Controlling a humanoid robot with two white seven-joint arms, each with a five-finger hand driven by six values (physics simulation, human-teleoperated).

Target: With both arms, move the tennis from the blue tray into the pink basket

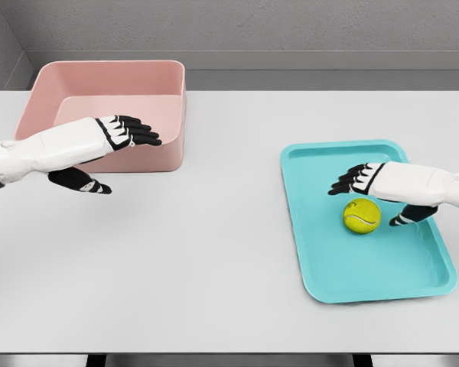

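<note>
Left hand [111,149] enters from the left edge over the white counter [214,252]; its fingers [141,131] are extended and slightly spread, thumb held apart below them, holding nothing; they point rightward. Pink basket [107,80] sits directly behind and beside those fingers, at the far left of the counter; the fingertips overlap its front wall in this view; whether they touch that wall cannot be told. The basket stands upright; its visible interior shows no contents.

Bare counter separates the left fingers from the right ones; the two hands are well apart.

Blue tray [321,260] lies flat at the right of the counter, beneath the right hand [382,187]. That hand enters from the right edge; its fingers [348,182] are extended leftward and loosely apart, thumb lowered on the near side, clamped on nothing. Tennis ball [362,215] rests on the tray floor, just below the right fingers and just left of the thumb tip; contact between hand and ball cannot be confirmed; the ball is not enclosed.
</note>
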